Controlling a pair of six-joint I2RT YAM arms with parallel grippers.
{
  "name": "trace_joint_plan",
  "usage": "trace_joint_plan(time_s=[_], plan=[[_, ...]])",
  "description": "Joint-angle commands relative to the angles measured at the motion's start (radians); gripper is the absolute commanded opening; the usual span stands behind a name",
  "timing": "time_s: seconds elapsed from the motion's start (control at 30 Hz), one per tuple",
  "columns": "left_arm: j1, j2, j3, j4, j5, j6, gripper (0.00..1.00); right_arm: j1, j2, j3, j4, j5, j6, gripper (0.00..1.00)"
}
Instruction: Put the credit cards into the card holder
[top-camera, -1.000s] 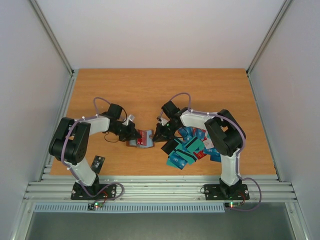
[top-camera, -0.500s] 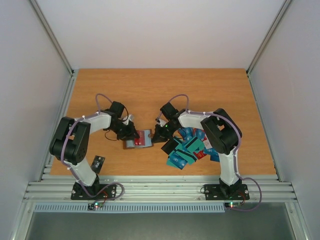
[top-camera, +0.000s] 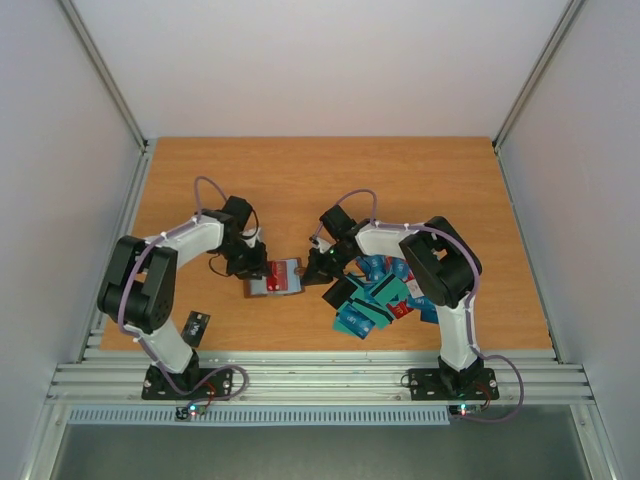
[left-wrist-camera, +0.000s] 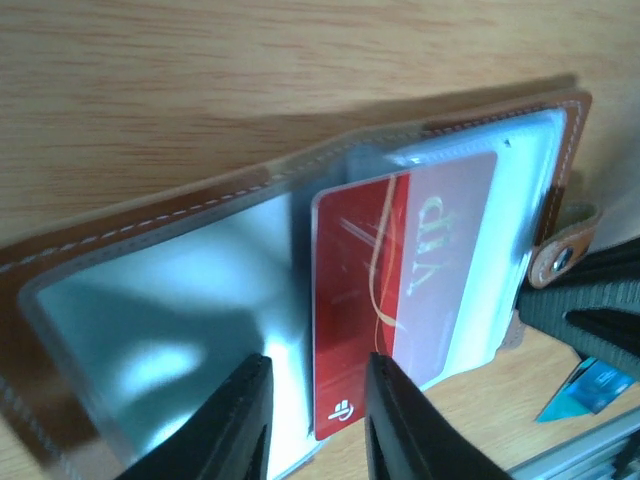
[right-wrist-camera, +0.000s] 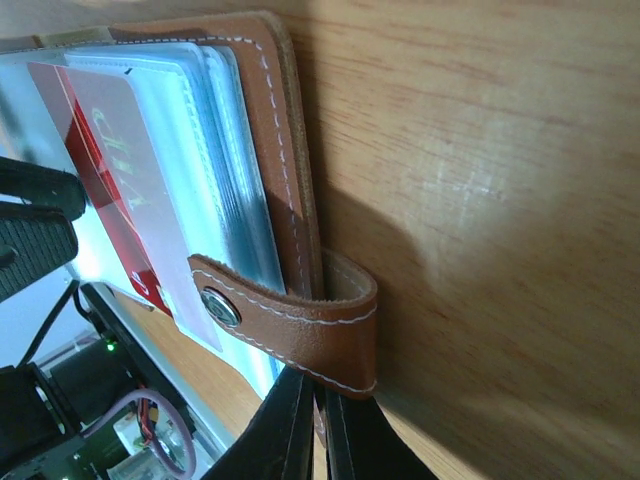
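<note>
Gripper, left (left-wrist-camera: 317, 385): we are hovering slightly parted over the red VIP card (left-wrist-camera: 400, 280).
Gripper, right (right-wrist-camera: 318, 405): we are pinching the strap (right-wrist-camera: 300, 325) of the card holder (right-wrist-camera: 275, 120).

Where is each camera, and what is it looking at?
Top: above and behind, looking down at the table; left arm and right arm show.
Left wrist: on the left arm, facing the holder and red card; left pincer shows.
Right wrist: on the right arm, facing the holder's strap; right pincer shows.
All share the holder.
</note>
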Motion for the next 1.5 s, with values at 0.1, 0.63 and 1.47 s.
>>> trace_joint_plan(time_s=[0.1,0.63,1.47], plan=[[-0.069,0.025,0.05,-0.041,-0.064,0.014,0.16,0.014,0.042,-0.002,0.001,0.043,0.016,0.05],[-0.097,0.075,0.095,-0.038,-0.07,-0.011,0.12,0.028,0.052,0.016,-0.004,0.043,0.021,0.04],[-0.099,0.111,0.107,-0.085,-0.213,0.007,0.05,0.028,0.068,0.021,-0.022,0.036,-0.001,0.04]])
